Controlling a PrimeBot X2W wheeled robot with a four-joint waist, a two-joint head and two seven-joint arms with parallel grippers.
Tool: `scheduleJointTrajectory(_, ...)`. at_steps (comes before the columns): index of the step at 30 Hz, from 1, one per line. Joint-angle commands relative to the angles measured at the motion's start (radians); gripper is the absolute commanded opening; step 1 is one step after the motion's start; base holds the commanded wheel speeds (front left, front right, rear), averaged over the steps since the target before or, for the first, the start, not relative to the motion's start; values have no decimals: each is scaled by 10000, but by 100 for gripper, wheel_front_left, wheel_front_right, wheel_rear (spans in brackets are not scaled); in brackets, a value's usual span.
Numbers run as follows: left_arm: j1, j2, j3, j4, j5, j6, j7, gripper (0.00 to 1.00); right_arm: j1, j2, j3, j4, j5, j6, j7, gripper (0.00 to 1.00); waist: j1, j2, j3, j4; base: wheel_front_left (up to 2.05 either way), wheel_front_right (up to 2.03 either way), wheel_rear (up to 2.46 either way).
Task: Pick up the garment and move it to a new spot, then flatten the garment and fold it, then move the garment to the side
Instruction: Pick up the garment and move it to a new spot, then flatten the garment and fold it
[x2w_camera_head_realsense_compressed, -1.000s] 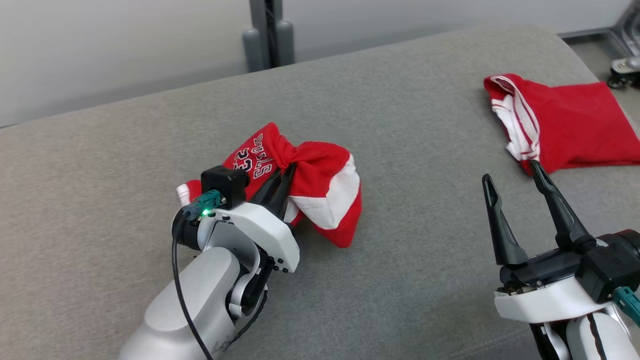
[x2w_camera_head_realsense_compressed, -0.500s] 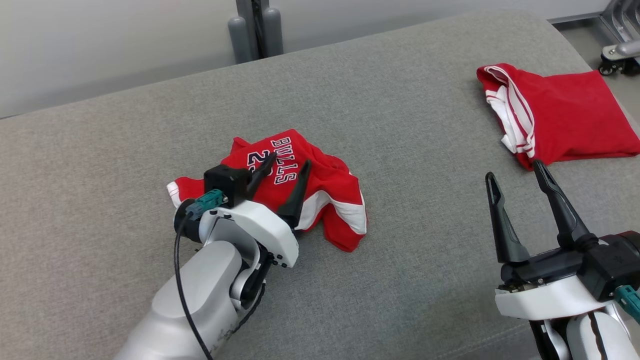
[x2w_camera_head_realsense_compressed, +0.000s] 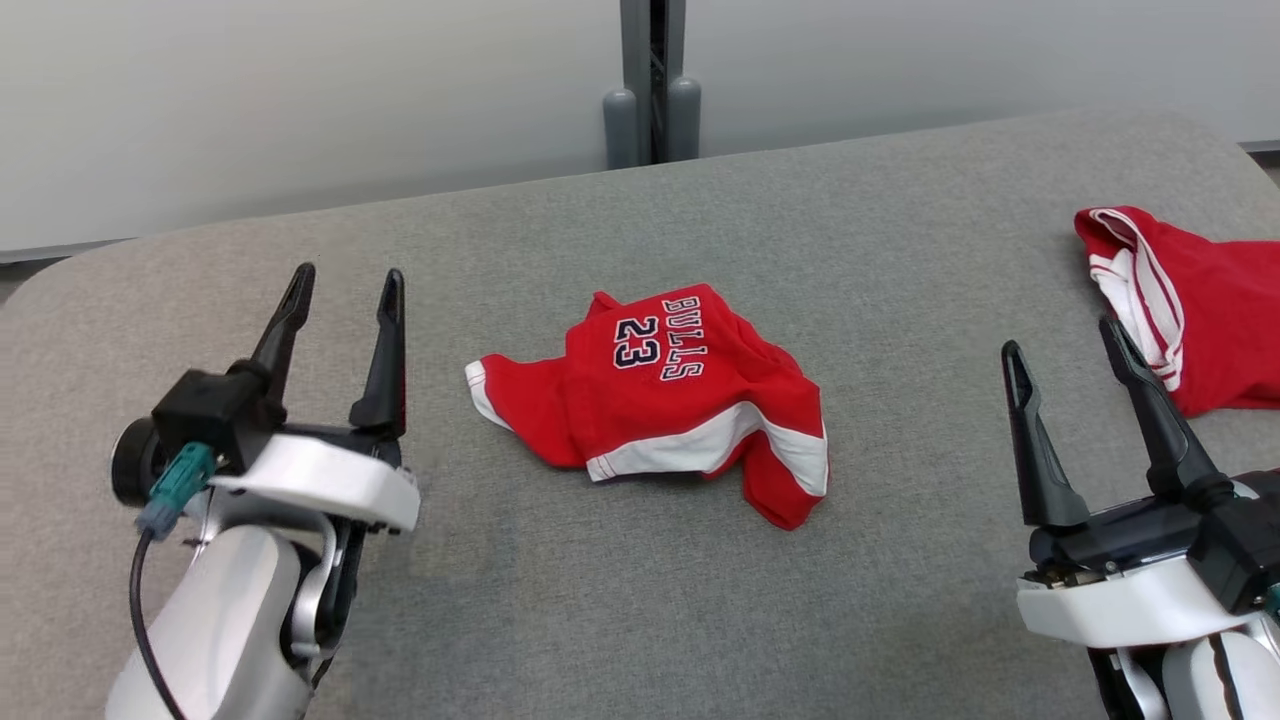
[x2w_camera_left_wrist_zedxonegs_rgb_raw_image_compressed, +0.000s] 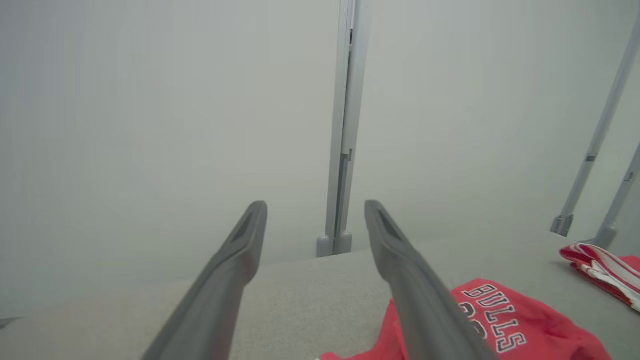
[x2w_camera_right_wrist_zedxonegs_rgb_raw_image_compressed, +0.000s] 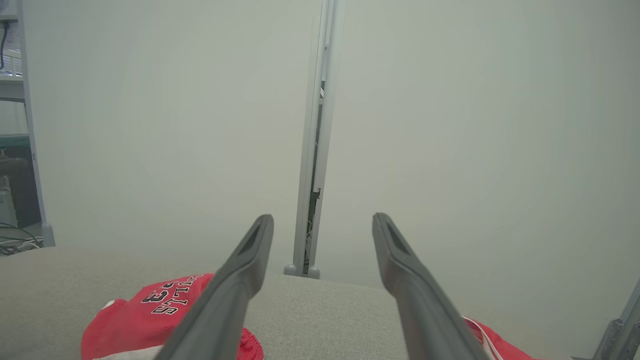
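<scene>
Seen from the head, the left gripper (x2w_camera_head_realsense_compressed: 348, 272) hovers at about 8 o'clock above the grey padded surface (x2w_camera_head_realsense_compressed: 600, 600). Its two dark fingers are spread and hold nothing, and it is well apart from the cloth. At the centre lies the task's garment, a red Bulls 23 jersey piece (x2w_camera_head_realsense_compressed: 660, 400). It is crumpled, with its white-trimmed hem bunched toward 5 o'clock and one corner trailing toward 9 o'clock. It lies free on the padding with neither arm touching it. The spot looks chosen so that both arms can reach it evenly, which suits flattening as the step in hand. At 3 o'clock a second red garment (x2w_camera_head_realsense_compressed: 1210, 310) rests against the surface's edge, apparently folded and set aside. The right gripper (x2w_camera_head_realsense_compressed: 1062, 337) stands at 4 o'clock, also parted and empty, with its fingertips near that second piece but not on it.

The head view shows the jersey's whole outline and how far it lies from each arm. The left wrist view shows the jersey at its 4 o'clock, partly behind one finger, with a grey upright post (x2w_camera_left_wrist_zedxonegs_rgb_raw_image_compressed: 345, 125) at 12. The right wrist view shows the jersey at 8 o'clock, and a shelf with cables (x2w_camera_right_wrist_zedxonegs_rgb_raw_image_compressed: 10, 150) at 9 o'clock.
</scene>
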Motion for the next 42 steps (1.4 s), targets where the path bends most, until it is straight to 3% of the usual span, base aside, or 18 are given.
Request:
scheduleJointTrajectory(1,473,85,291,-334,331,18,-22,100,112,-62,-80,-56,-36,-3,-12,100,0,0,-126,237,0,0,0)
scheduleJointTrajectory(5,1785,-216,1497,-1185,899,126,-23,100,250,-94,-4,-77,15,-5,-12,100,0,0,-259,399,0,0,0)
scheduleJointTrajectory(10,3225,-1089,2709,-2140,1720,-182,-24,100,463,-90,-108,-99,44,-3,-11,100,0,0,-396,525,0,0,0)
scheduleJointTrajectory(15,4183,-1891,3675,-2515,2386,-837,-24,100,649,-15,-212,-63,50,-3,-11,100,0,0,-487,533,0,0,0)
scheduleJointTrajectory(19,4517,-2171,4064,-2655,2727,-1221,-25,100,758,54,-237,-15,77,-3,-11,100,0,0,-522,523,0,0,0)
scheduleJointTrajectory(24,4797,-2310,4245,-2690,3057,-1665,-25,100,805,156,-205,49,120,-3,-11,100,0,0,-563,419,0,0,0)
scheduleJointTrajectory(34,4583,-2324,4009,-2893,2778,-1647,-25,100,700,237,-173,49,116,-3,-11,100,0,0,-458,299,0,0,0)
scheduleJointTrajectory(42,4240,-2315,2984,-2114,2635,-2035,-25,100,577,279,-147,6,123,-3,-11,100,0,0,-147,118,0,0,0)
